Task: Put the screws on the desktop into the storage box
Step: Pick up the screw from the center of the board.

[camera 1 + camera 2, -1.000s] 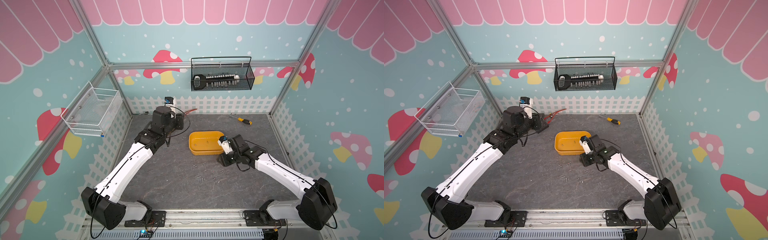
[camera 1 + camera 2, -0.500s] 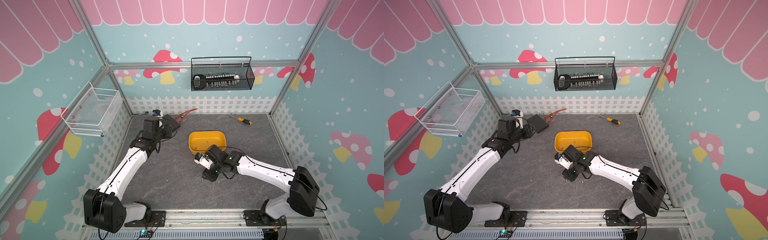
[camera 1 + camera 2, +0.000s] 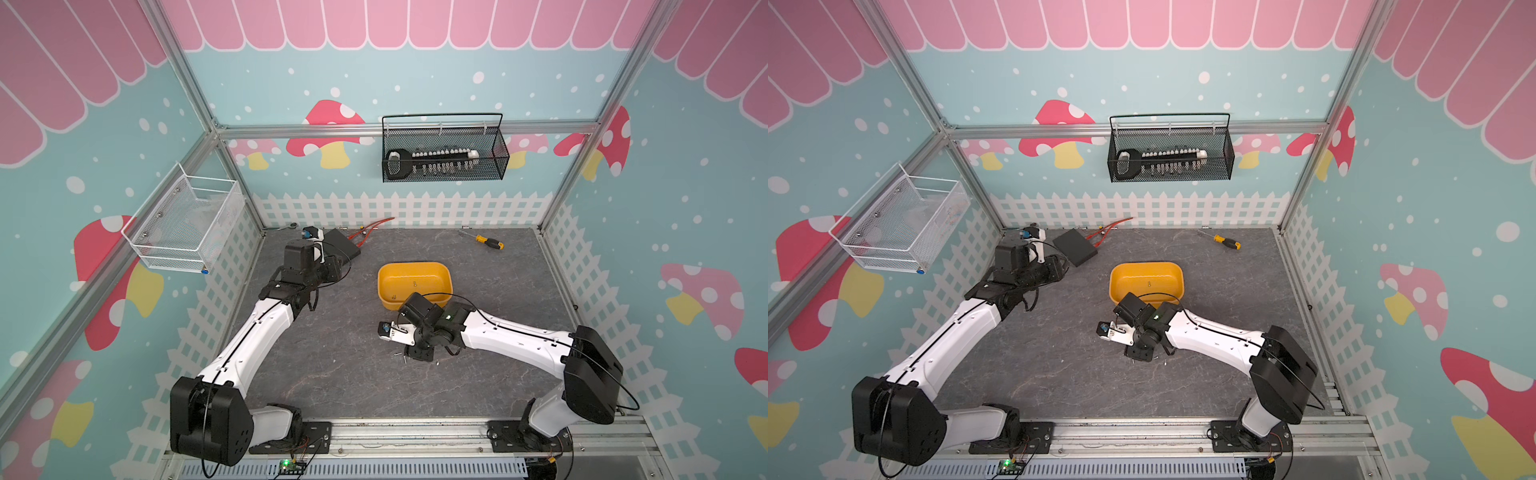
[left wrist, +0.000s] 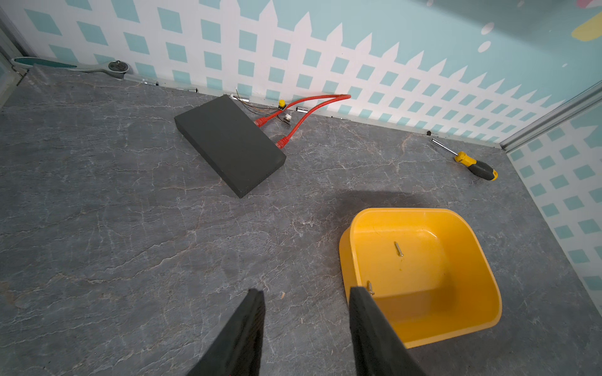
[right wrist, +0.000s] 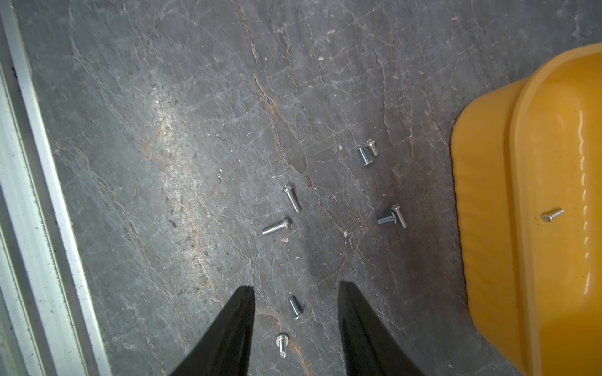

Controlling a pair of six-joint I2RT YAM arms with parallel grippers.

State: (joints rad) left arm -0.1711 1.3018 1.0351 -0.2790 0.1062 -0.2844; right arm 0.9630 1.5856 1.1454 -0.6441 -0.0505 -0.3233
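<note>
In both top views the box [image 3: 415, 265] is seen at frame centre, with two screws [image 4: 398, 249] inside. Others are scattered just below it on the desktop [image 3: 332, 374]. The right gripper [image 5: 295, 286] and left gripper [image 4: 306, 289] are held apart and empty.

storage box [image 3: 432, 286]: yellow-orange | screws [image 5: 291, 197]: silver | desktop [image 3: 332, 365]: dark grey, marbled | screwdriver [image 3: 488, 242]: yellow-black

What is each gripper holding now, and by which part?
Nothing is held. The right gripper stands open over loose screws on the desktop; the left gripper is open and empty.
</note>
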